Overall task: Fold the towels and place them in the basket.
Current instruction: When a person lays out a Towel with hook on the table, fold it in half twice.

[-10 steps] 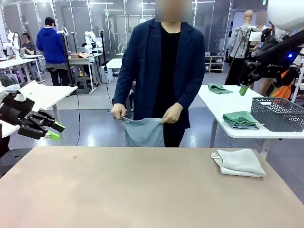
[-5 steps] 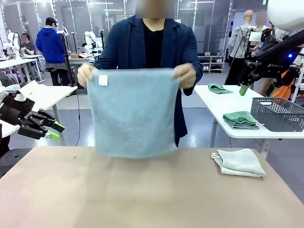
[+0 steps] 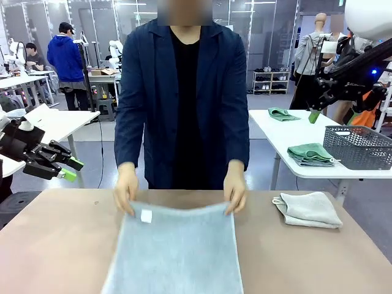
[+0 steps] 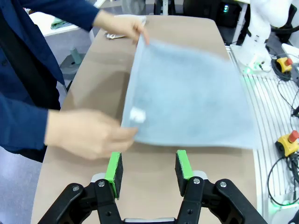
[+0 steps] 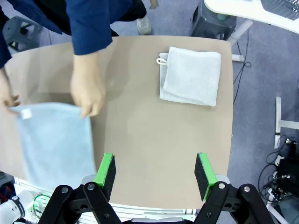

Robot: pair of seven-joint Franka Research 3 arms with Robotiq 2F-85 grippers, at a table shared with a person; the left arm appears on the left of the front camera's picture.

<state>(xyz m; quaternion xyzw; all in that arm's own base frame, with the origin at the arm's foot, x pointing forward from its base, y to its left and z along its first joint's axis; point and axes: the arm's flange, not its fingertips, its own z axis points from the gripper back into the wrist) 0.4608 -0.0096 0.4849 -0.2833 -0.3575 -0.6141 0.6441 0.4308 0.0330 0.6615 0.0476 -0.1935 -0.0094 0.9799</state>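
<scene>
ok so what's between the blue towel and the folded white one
Bare tabletop, seen in the right wrist view: nothing lies between the pale blue towel and the folded cream-white towel. The person's hand holds the blue towel's corner on that side.

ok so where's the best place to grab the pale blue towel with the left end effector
The pale blue towel is being laid flat on the table, so only an edge or corner can be pinched, and the person's hands hold up the two far corners. Probably best: its near left corner, with the left end effector coming in low from the robot's side.
</scene>
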